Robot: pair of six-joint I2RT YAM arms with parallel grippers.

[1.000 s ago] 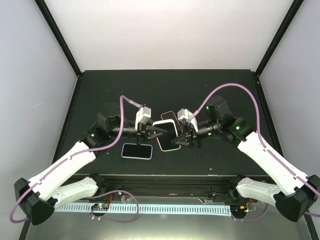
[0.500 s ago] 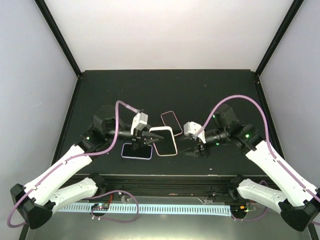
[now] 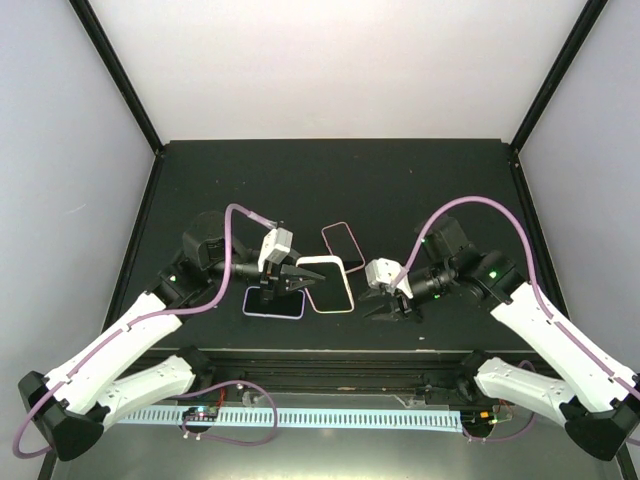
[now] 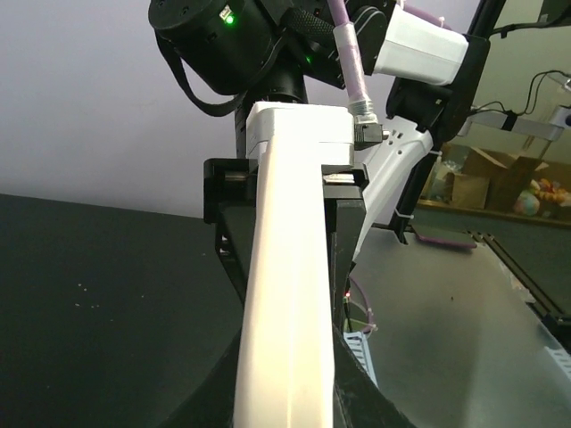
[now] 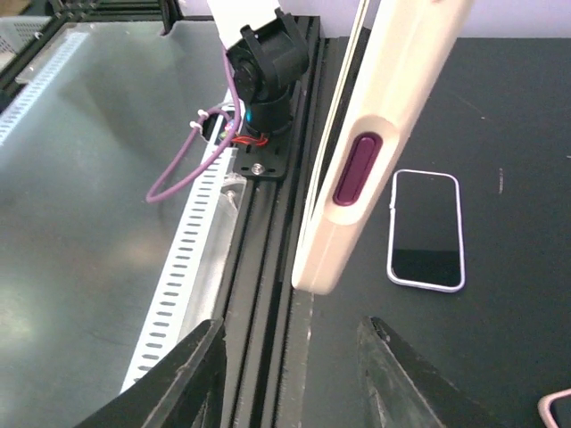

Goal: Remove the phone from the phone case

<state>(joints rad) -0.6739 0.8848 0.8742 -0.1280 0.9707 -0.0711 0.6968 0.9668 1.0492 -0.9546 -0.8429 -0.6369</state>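
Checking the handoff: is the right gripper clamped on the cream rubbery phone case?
No: the right gripper stands open, clear of the cream phone case.

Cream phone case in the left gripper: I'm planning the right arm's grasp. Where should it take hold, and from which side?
Probably the cream phone case's free long edge, opposite the left gripper, approached from the right. That thin edge faces the open right gripper, so its jaws could span the thickness. Avoid the purple button.

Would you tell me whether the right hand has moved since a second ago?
Yes. The right hand has backed away from the cream case held by the left hand, toward the table's near edge.
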